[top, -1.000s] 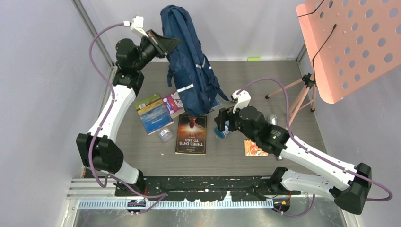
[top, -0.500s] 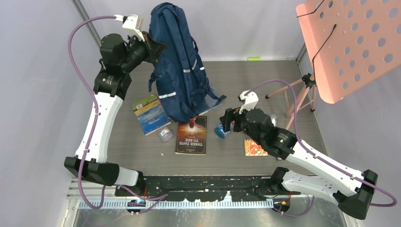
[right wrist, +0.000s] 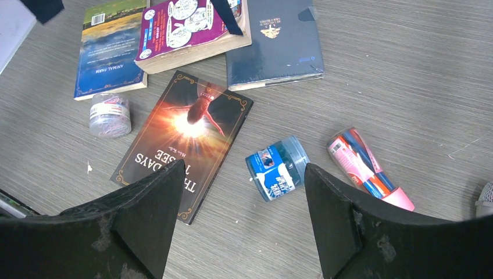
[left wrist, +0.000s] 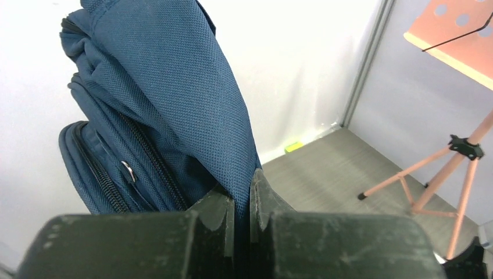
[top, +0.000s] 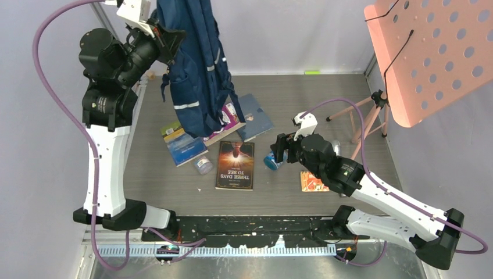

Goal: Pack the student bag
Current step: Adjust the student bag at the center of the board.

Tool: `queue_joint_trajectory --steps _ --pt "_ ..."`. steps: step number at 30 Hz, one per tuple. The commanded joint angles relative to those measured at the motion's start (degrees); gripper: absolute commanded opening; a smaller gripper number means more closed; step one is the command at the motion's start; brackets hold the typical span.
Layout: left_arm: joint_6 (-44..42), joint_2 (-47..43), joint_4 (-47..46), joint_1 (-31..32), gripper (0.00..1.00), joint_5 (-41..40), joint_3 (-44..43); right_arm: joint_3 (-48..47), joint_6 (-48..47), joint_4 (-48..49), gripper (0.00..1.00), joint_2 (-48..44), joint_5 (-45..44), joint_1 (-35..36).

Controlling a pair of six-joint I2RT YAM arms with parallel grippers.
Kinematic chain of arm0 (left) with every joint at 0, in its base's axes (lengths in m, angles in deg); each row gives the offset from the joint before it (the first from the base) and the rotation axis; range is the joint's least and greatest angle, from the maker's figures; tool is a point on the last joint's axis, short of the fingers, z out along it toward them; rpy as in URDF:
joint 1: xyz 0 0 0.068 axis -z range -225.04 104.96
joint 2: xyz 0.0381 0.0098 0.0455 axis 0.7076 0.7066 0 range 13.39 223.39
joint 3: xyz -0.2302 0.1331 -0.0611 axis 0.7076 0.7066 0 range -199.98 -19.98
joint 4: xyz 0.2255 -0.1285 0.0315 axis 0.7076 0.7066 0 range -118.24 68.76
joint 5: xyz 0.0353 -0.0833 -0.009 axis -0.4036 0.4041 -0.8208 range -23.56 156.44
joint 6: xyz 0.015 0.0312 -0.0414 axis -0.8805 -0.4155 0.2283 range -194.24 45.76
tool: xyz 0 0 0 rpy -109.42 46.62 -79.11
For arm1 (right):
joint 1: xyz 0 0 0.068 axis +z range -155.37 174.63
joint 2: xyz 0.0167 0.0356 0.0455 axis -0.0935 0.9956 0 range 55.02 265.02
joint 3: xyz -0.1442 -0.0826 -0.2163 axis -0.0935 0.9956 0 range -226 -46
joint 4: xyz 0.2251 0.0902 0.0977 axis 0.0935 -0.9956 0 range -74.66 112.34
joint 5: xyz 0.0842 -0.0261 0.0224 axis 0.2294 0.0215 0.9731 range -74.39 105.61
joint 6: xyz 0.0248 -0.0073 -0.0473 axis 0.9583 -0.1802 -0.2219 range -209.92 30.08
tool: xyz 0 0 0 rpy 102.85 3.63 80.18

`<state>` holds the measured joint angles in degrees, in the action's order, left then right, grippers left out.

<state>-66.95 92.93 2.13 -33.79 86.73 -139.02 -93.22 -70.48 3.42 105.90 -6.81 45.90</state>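
The left arm has swung higher and further left, lifting the student bag (top: 195, 70) off the table (top: 325, 99) and uncovering a dark navy book (right wrist: 273, 40) and more of a purple book (right wrist: 186, 26). The left gripper (left wrist: 241, 195) is pinched tight on a fold of the bag's blue fabric. The bag hangs upright over the far left of the table, its lower end above the purple book. Its zipped pockets show nothing of any contents. The right gripper (right wrist: 243, 174) hovers with fingers wide above a blue jar (right wrist: 278, 168) lying on its side; its label is too small to read. Beside the jar, a clear tube with a pink cap (right wrist: 366, 168) holds coloured pens. A small clear tub (right wrist: 109, 114) lies near two readable covers, "Three Days to See" (right wrist: 183, 142) and "Animal Farm" (right wrist: 110, 49).
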Motion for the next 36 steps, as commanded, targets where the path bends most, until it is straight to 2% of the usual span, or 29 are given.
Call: queue_joint_trajectory --steps 1,6,11,17,26,27,30,36 --pt "-8.6 -1.6 -8.4 -0.2 0.00 -3.3 -2.0 0.2 0.2 1.8 0.81 -0.1 -0.8 0.2" --pt "-17.0 -3.2 -10.9 -0.2 0.00 -10.1 8.3 0.7 0.6 3.2 0.80 0.7 0.0 0.2" --pt "-25.5 -2.5 -11.4 0.5 0.00 -8.8 13.1 1.4 1.3 3.8 0.80 1.3 0.8 0.2" --pt "-34.0 -4.2 -11.5 9.4 0.00 -12.4 21.0 2.2 3.0 5.0 0.80 2.8 -0.8 0.2" --pt "-31.2 -8.0 -7.9 21.6 0.00 -16.0 35.0 0.6 14.9 0.2 0.81 3.3 -14.9 0.2" --pt "-30.1 -8.7 -7.2 23.4 0.01 -15.8 36.9 1.2 16.2 0.2 0.81 2.3 -16.2 0.2" --pt "-26.3 -10.9 -6.0 28.5 0.13 -13.8 43.9 2.8 18.3 0.2 0.81 -0.5 -18.9 0.2" --pt "-17.6 -14.2 -3.8 33.1 0.19 -11.0 51.6 6.7 20.6 -1.9 0.81 -8.7 -25.1 0.2"
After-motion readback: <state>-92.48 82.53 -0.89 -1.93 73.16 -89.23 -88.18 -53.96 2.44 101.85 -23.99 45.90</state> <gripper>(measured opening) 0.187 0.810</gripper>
